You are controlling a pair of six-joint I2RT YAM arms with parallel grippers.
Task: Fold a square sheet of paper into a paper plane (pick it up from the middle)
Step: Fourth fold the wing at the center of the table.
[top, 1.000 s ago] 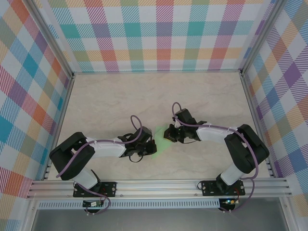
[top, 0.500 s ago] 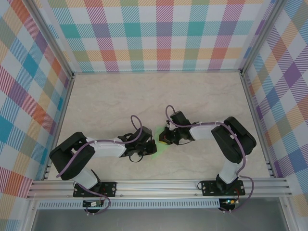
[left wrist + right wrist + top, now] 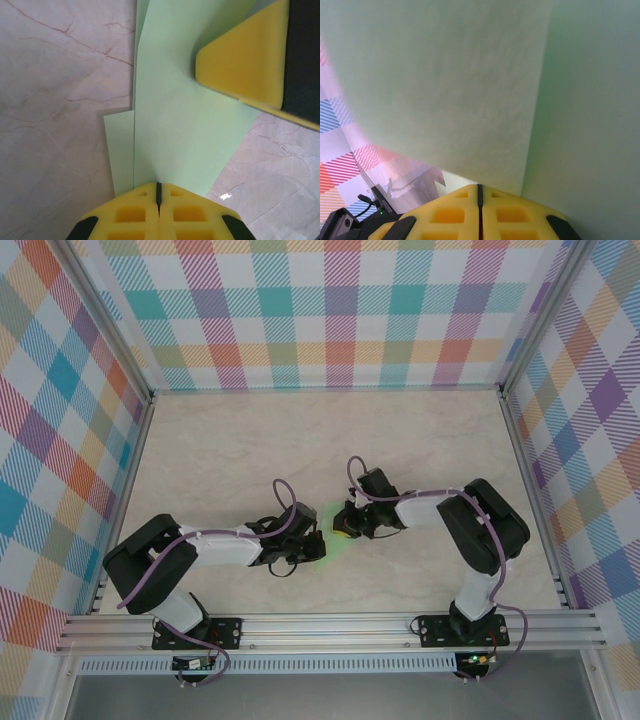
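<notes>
Best to press down with the clenched left gripper (image 3: 158, 186) on the folded square sheet of paper (image 3: 180, 125) mid-table (image 3: 250, 440), then run the nearly shut right gripper (image 3: 479, 187) slowly along the crease (image 3: 540, 100), firm and flat, no sideways yanking.

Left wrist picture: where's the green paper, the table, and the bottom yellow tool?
paper (image 3: 180, 130), left wrist view, middle of its top layer.
table (image 3: 60, 100), left wrist view, bare marbled part left of the paper.
left tool (image 3: 158, 186), left wrist view, seam between its shut yellow tips.
</notes>
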